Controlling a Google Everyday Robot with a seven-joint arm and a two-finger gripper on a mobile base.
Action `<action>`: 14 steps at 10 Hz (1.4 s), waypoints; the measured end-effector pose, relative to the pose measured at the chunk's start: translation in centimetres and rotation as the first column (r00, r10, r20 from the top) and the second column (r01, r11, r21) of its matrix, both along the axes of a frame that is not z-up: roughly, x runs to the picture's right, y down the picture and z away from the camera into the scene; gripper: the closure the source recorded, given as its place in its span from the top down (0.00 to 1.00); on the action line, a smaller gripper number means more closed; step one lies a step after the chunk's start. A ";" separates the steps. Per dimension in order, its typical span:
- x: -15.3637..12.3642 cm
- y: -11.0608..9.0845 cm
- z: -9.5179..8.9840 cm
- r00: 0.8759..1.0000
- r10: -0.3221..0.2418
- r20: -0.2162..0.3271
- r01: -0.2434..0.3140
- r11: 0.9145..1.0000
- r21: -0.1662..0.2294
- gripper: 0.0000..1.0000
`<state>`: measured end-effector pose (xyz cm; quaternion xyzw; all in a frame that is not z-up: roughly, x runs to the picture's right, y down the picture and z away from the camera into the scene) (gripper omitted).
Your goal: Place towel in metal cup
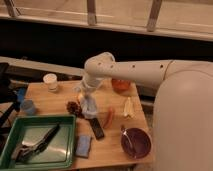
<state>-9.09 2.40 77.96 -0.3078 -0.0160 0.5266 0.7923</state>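
Observation:
My gripper (88, 106) hangs from the white arm (130, 72) over the middle of the wooden table (55, 97). A pale, whitish-blue bundle (90, 111) sits at its tip, possibly the towel; I cannot tell if it is gripped. A pale cup (50, 81) stands at the back left. A small blue-grey cup (27, 106) stands at the left edge. I cannot tell which of them is the metal cup. The gripper is well to the right of both.
A green tray (65, 150) with dark utensils (35, 145) lies front left. Around the gripper lie a brown lump (74, 106), a black object (96, 129), a blue sponge (83, 145), a red strip (108, 117), a banana (128, 106), an orange item (121, 84) and a dark red bowl (136, 141).

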 end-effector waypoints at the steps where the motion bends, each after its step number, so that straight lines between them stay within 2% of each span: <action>1: 0.3 -0.2 -0.1 1.000 0.017 -0.015 -0.017 1.000 0.010 0.00; 3: 0.6 -1.6 0.1 0.999 0.043 -0.030 -0.041 0.998 0.037 0.00; 6: 2.8 -8.1 2.1 0.992 0.120 -0.037 -0.116 0.987 0.112 0.00; 8: 4.1 -12.7 4.0 0.982 0.185 -0.025 -0.179 0.973 0.149 0.00; 10: 4.5 -16.2 5.7 0.969 0.248 -0.001 -0.244 0.955 0.170 0.00; 12: 2.9 -18.6 7.1 0.961 0.276 0.006 -0.273 0.945 0.179 0.00; 14: 3.0 -19.2 7.5 0.958 0.288 0.001 -0.283 0.942 0.182 0.00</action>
